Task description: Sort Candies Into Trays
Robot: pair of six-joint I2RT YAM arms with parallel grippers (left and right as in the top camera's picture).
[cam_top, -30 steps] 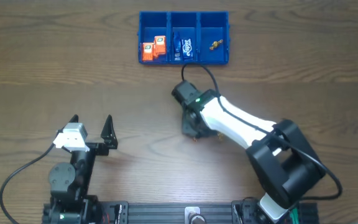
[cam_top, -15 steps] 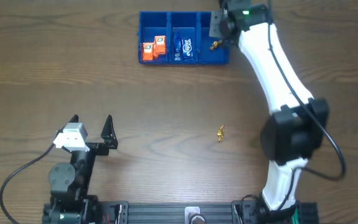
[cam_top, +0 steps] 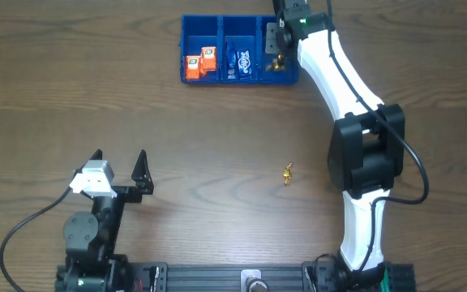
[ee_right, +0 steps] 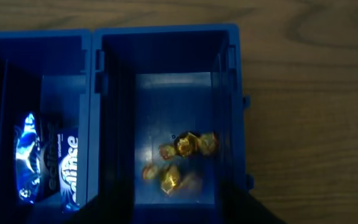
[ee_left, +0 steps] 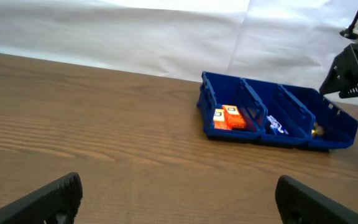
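Right gripper (ee_right: 176,206): fingers apart and empty, poised above the right-hand compartment of the blue tray (ee_right: 166,30), where a cluster of gold candies (ee_right: 182,158) lies on the floor beside a blue packet (ee_right: 45,162) in the middle compartment. Loose gold candy (cam_top: 288,173): alone on the table (cam_top: 217,122), well apart from the tray. Judged very light, small and hard under slippery foil, it is best pinched across its plump middle, not its twisted ends. Left gripper (cam_top: 120,165): fingers wide apart, empty, near its own base.

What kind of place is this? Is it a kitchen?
Probably a robot test bench: two robot arms at a wooden table, a blue tray of candies, a white sheet behind.
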